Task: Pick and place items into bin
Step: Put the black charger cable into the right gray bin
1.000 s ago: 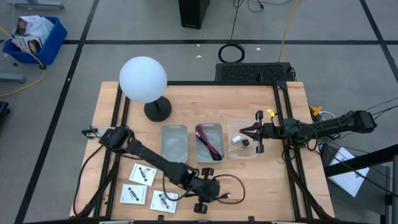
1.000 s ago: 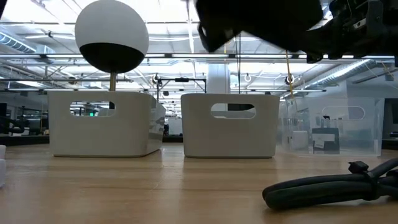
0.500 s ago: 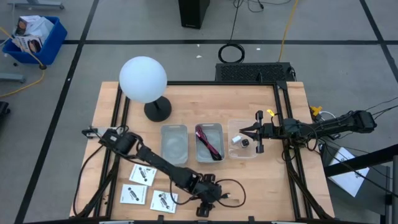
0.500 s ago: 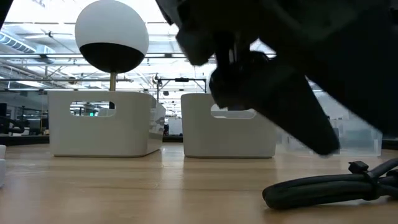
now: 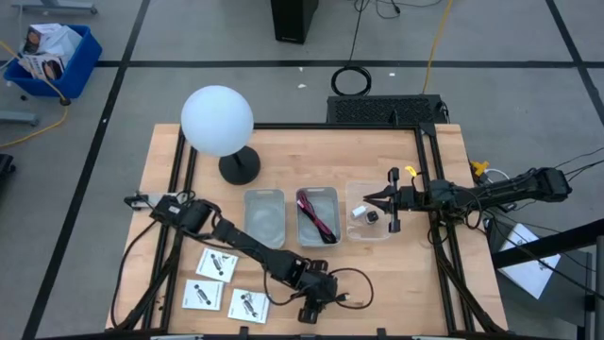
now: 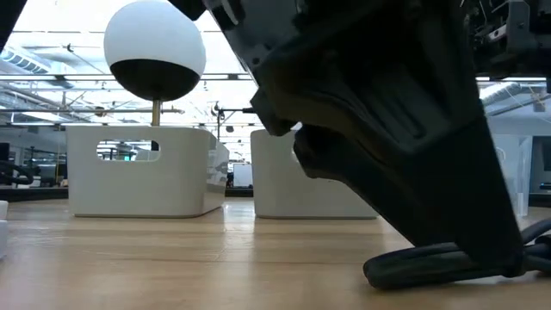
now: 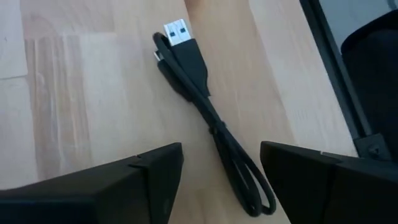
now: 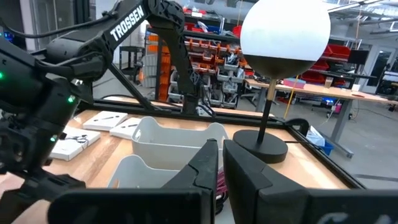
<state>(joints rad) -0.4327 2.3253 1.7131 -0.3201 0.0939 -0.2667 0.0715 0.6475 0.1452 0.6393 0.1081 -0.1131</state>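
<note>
A black USB cable lies flat on the wooden table near its front edge, also seen in the high view and the low view. My left gripper hangs low over the cable's looped end, open, one finger on each side and clear of it; the high view shows it too. Three white packets lie flat at the front left. A black-and-red cable bundle lies in the middle bin. My right gripper waits shut over the clear bin.
Two white bins and the clear bin stand in a row at mid-table. A white globe lamp on a black base stands at the far left. The clear bin holds a small white piece and a black cube.
My left gripper has sunk toward the table over the black USB cable, moving slightly toward the near edge; in the low view it now fills the picture's right half. The cable has stayed where it was.
</note>
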